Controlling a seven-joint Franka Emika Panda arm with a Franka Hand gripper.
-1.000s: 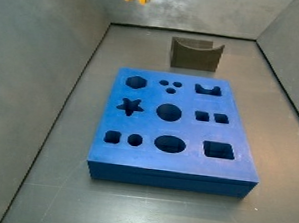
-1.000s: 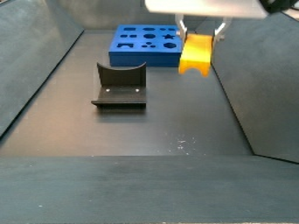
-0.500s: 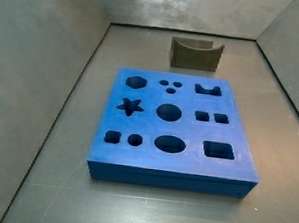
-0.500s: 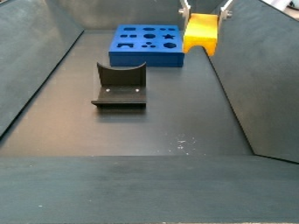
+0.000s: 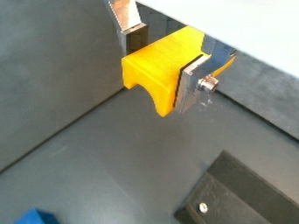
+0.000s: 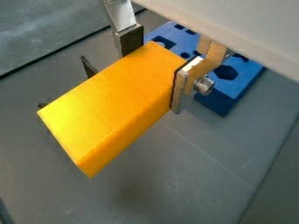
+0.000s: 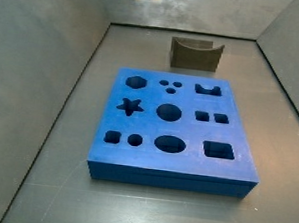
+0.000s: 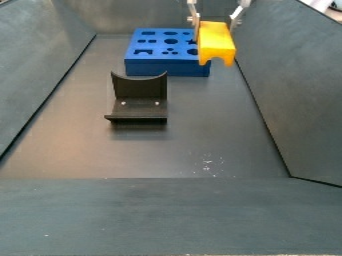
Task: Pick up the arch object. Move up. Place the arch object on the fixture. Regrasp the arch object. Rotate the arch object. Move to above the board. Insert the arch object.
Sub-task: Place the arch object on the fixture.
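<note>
Fixture [image 8: 135,97]: seen at left centre of a side view, standing on the dark floor [image 8: 160,150], unoccupied; in the opposite side view it is placed at upper centre [image 7: 195,54], beyond the board.

Board [image 7: 174,129]: blue slab with shaped cutouts, filling the middle of a side view; at upper centre [image 8: 166,51] in the opposite one. All cutouts are seen empty.

Arch [image 8: 215,43]: yellow-orange block, held aloft at upper right of centre in a side view, clear of floor, board and fixture. In a wrist view [image 5: 162,68] the notch is shown on its free end; in another wrist view [image 6: 107,107] the long axis is seen running out from between the fingers.

Gripper [image 5: 167,59]: raised near the top edge of both side views, clamped on the arch, silver fingers [image 6: 187,80] pressed to opposite flanks.

Governing relation, as judged: the fixture lies below and to the left of the held arch in the side view facing the board, well apart; a descent toward its dip is called for.
</note>
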